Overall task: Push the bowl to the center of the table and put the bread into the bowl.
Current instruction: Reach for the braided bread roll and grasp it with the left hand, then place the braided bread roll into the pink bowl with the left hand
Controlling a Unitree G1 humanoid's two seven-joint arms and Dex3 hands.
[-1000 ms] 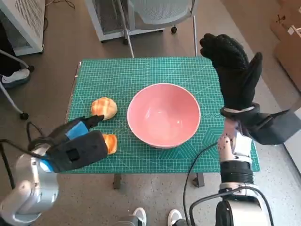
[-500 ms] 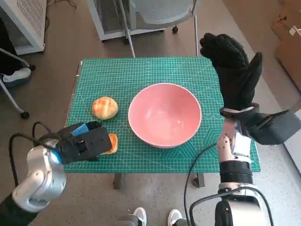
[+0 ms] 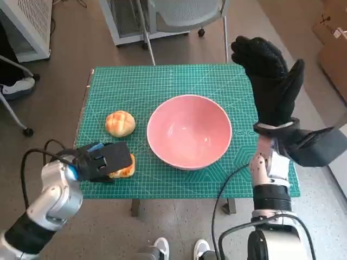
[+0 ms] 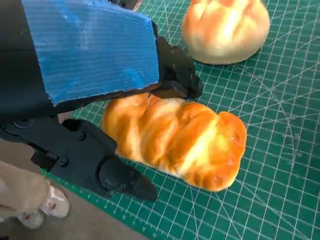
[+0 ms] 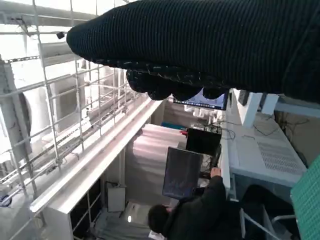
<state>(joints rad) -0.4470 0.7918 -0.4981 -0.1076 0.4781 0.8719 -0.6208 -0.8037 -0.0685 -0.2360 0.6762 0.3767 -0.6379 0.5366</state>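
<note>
Left wrist view showed us the long bread (image 4: 175, 140) lying on the green worktop (image 4: 280, 165), the left hand (image 4: 85, 70) over it with fingers (image 4: 120, 177) spread either side, touching its crust. Beyond those fingers sat a round bun (image 4: 225, 30); the pink bowl (image 3: 188, 131) stood mid-worktop. Our right hand (image 3: 268, 81) was raised, fingers apart, holding nothing.

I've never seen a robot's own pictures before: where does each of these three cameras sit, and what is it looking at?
Head view: on the head, looking steeply down at the green mat, pink bowl, both arms.
Left wrist view: behind the left hand, facing the long bread between its fingers.
Right wrist view: behind the raised right hand, facing the room and a seated person.
Shared: head and left wrist views both show the round bun.
</note>
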